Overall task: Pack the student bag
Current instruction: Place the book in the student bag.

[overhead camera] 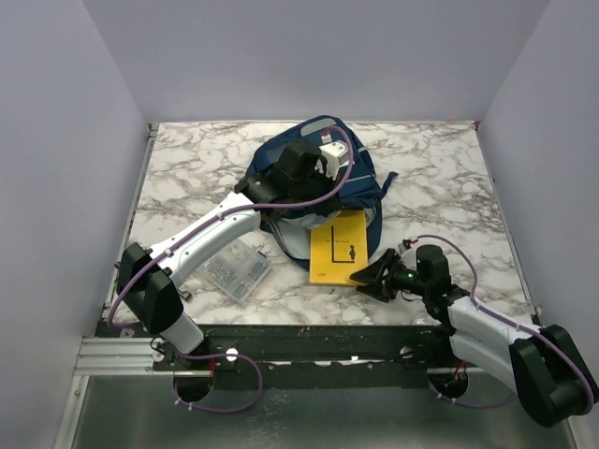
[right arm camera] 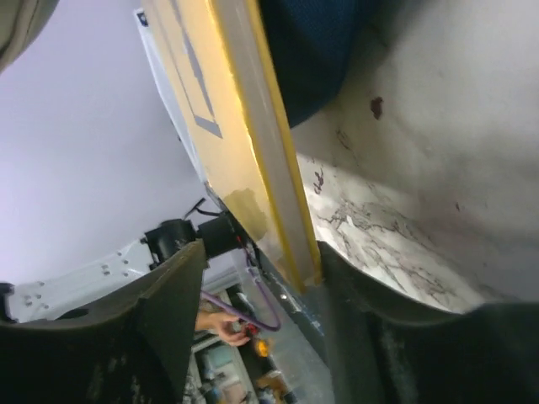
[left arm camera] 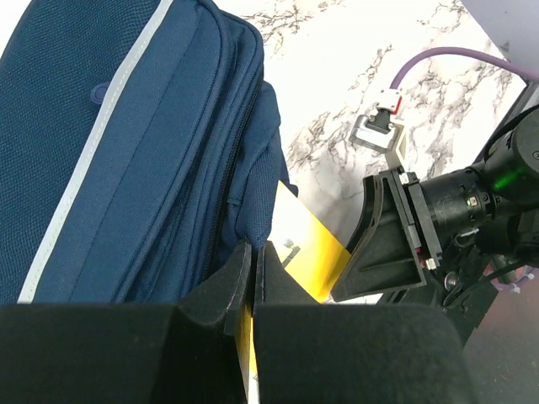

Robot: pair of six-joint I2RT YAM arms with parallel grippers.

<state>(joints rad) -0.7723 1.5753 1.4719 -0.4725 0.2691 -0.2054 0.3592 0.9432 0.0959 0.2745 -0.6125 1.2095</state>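
Observation:
The student bag (overhead camera: 323, 168), a navy backpack with grey stripes, lies at the back middle of the table and fills the left of the left wrist view (left arm camera: 126, 151). My left gripper (overhead camera: 296, 204) is at the bag's near edge, shut (left arm camera: 253, 257) on a fold of its navy fabric. A yellow book (overhead camera: 339, 246) lies flat in front of the bag, its far end tucked under the bag's edge (left arm camera: 313, 248). My right gripper (overhead camera: 372, 276) is open at the book's near right corner. The book's edge (right arm camera: 253, 160) stands between the open jaws (right arm camera: 261, 282), close to one finger.
A small clear plastic box (overhead camera: 236, 269) with small items lies at the near left, beside the left arm. White marble table (overhead camera: 440, 187) is walled in by purple panels. A black rail runs along the near edge (overhead camera: 309, 341).

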